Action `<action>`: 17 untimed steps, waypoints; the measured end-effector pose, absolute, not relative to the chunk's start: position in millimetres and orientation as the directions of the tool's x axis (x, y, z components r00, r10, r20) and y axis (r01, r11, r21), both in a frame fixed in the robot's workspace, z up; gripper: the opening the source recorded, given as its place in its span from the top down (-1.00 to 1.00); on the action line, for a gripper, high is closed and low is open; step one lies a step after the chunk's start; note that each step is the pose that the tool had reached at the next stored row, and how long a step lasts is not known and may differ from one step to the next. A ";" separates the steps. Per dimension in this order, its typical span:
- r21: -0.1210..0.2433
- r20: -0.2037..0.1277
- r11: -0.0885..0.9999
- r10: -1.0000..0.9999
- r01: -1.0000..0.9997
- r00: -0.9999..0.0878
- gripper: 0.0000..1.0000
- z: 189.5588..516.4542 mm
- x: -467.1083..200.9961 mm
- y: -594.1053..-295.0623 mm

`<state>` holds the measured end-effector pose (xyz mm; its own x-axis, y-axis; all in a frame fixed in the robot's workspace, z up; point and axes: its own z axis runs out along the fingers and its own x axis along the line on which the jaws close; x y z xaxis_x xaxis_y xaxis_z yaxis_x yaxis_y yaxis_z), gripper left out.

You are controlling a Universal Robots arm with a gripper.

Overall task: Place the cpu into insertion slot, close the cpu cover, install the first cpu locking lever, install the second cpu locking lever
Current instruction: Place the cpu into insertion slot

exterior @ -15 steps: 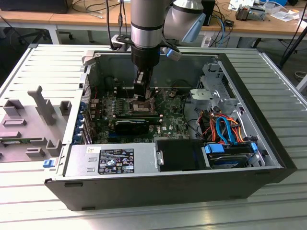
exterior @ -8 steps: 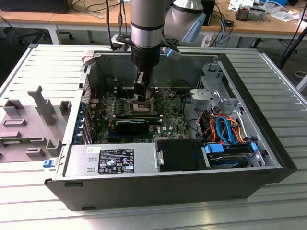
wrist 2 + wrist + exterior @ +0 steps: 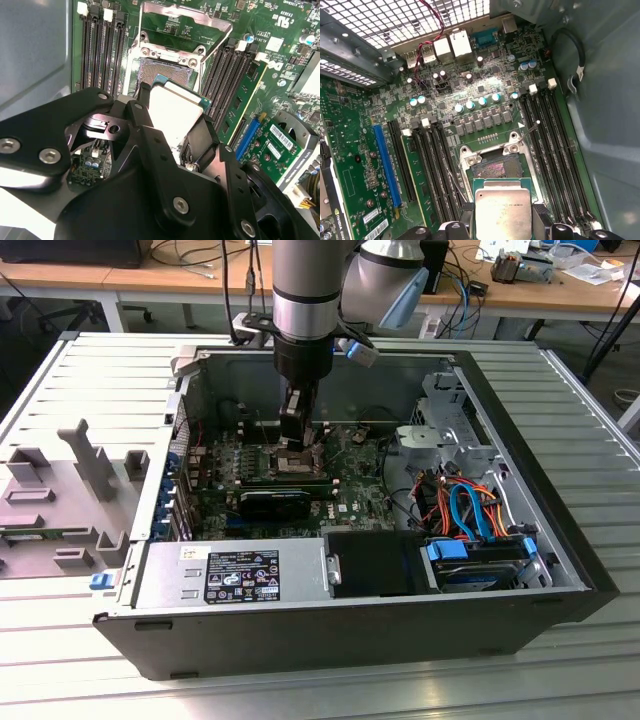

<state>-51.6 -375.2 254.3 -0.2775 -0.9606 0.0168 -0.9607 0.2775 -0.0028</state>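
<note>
The gripper point(image 3: 296, 440) clamps the chip point(image 3: 502, 215), faintly printed, between its jaws. It hangs over the open socket point(image 3: 496, 167), cover point(image 3: 186, 22) raised.

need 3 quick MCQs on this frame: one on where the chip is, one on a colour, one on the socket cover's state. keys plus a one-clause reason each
1. Where is the chip relative to the socket?
A. seated flat in it
B. held in the gripper, close by it and not seated
C. lying loose, away from the gripper

2. What colour is the board around the socket?
A. green
B. red
C. white

3. How is the cover?
A. shut over the chip
B. missing
C. swung up, open

Keys:
1 B: in the second wrist view, black fingers clamp the chip's sides, and the socket's dark centre lies bare beyond it.
2 A: both wrist views show a green board.
3 C: the metal frame stands raised behind the socket, with the board visible through its window.
</note>
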 end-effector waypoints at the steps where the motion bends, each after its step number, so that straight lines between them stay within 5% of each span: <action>1: -0.003 0.017 0.276 -0.961 -0.961 -0.277 -0.08 254.3 -51.6 -375.2; 17: -0.003 0.017 0.259 -0.966 -0.966 -0.259 -0.08 254.3 -51.6 -375.2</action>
